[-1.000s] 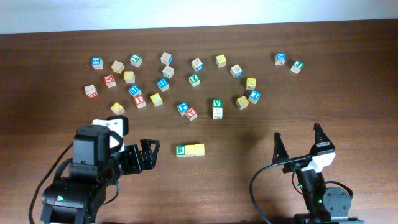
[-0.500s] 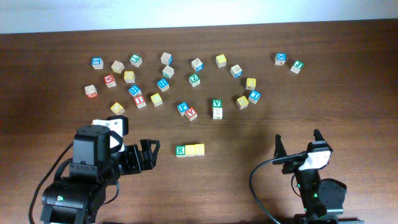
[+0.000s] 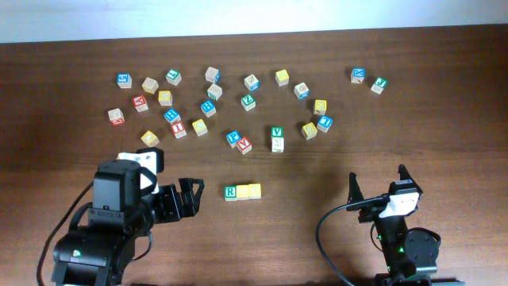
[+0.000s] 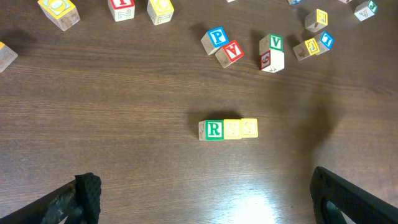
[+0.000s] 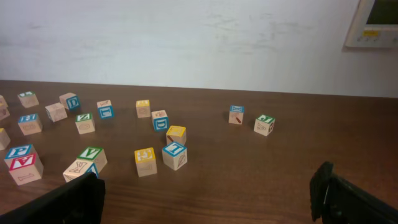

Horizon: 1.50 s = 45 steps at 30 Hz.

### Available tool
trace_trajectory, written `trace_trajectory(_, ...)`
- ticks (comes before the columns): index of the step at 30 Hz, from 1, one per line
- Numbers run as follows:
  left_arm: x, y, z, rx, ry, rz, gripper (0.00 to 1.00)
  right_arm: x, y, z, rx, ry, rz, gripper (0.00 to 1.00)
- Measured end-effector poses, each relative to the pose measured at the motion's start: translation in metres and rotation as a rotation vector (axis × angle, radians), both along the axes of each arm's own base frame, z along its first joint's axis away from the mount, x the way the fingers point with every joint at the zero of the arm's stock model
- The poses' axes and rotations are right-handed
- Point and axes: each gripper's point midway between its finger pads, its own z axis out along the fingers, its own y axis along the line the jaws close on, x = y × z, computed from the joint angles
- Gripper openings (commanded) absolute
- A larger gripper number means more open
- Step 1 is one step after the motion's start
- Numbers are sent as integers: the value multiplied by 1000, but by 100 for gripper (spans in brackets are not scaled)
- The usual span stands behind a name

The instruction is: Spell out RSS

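Note:
The green R cube (image 3: 230, 191) and two yellow S cubes (image 3: 243, 191) (image 3: 254, 190) sit touching in a row at the table's centre front. In the left wrist view the row reads R (image 4: 213, 129), S (image 4: 232, 129), S (image 4: 249, 127). My left gripper (image 3: 189, 199) is open and empty, left of the row; its fingers show at the bottom corners of its wrist view (image 4: 202, 193). My right gripper (image 3: 378, 187) is open and empty, far right of the row; the wrist view (image 5: 205, 193) shows scattered cubes and the wall beyond its fingers.
Several other letter cubes lie scattered across the far half of the table, among them a V cube (image 3: 276, 133), a blue P cube (image 3: 233, 137) and two cubes at far right (image 3: 359, 75) (image 3: 379, 84). A white wall (image 5: 186, 37) lies beyond the far edge.
The right arm has sunk a little, its gripper lower in the overhead view. The left arm and the RSS row have not moved.

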Motion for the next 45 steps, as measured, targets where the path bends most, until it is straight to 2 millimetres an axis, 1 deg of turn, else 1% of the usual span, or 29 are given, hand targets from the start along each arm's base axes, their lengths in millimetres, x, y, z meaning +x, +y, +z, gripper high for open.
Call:
trace_trajectory(6,0,0,0,0,0,0,99,0,-4,0,19,2,-20,98)
trace_trajectory(43,0,0,0,0,0,0,99,0,-4,0,5,0,-18,98)
trace_trajectory(45,-4,1,-3,3,21,0,99,0,-4,0,4,0,-18,99)
